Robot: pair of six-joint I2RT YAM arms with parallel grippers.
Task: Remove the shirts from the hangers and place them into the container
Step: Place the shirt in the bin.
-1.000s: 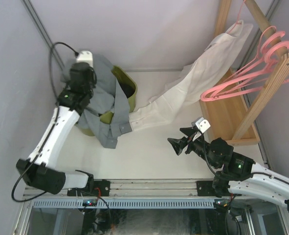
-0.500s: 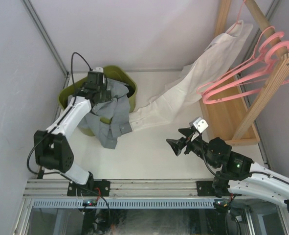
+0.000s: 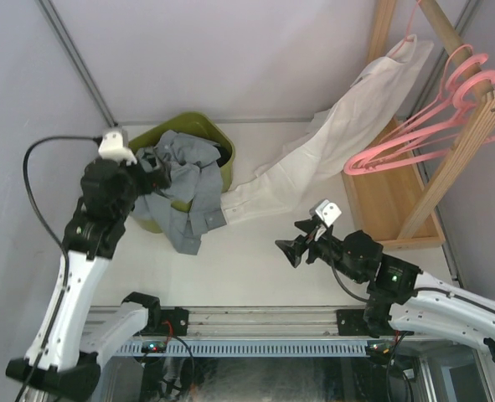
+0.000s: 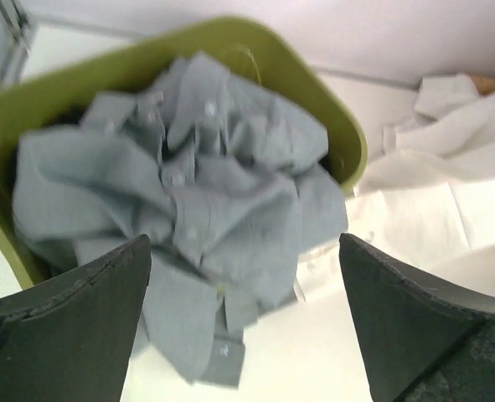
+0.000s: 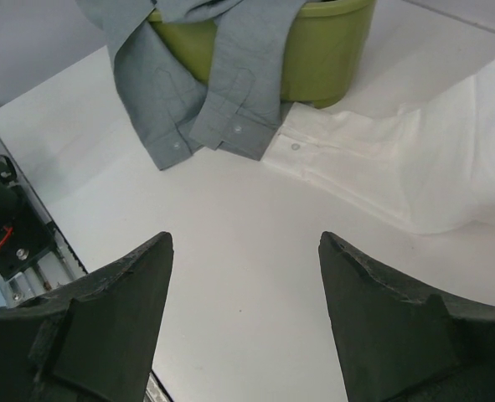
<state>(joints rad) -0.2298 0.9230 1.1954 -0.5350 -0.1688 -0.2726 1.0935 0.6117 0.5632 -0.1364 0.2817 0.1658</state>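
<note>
The grey shirt (image 3: 187, 180) lies crumpled in the olive-green container (image 3: 198, 125), one part draped over its near rim onto the table. My left gripper (image 3: 151, 172) hovers open over its left part, nothing between its fingers; in the left wrist view the left gripper (image 4: 244, 243) looks down on the grey shirt (image 4: 205, 176) and the container (image 4: 230, 38). A white shirt (image 3: 356, 109) hangs from a pink hanger (image 3: 415, 21) on the pole, its sleeve trailing on the table to the container. My right gripper (image 3: 291, 249) stands open over bare table, and so the right gripper (image 5: 244, 239) shows in its own view.
Empty pink hangers (image 3: 431, 126) hang on the wooden rack (image 3: 473, 142) at the right, above its flat base (image 3: 389, 193). The white shirt's cuff (image 5: 314, 155) lies beside the grey shirt's cuff (image 5: 230, 130). Walls close in at the left and back.
My left gripper has opened and let go of the grey shirt, and shifted toward the front. The right gripper has edged slightly left.
</note>
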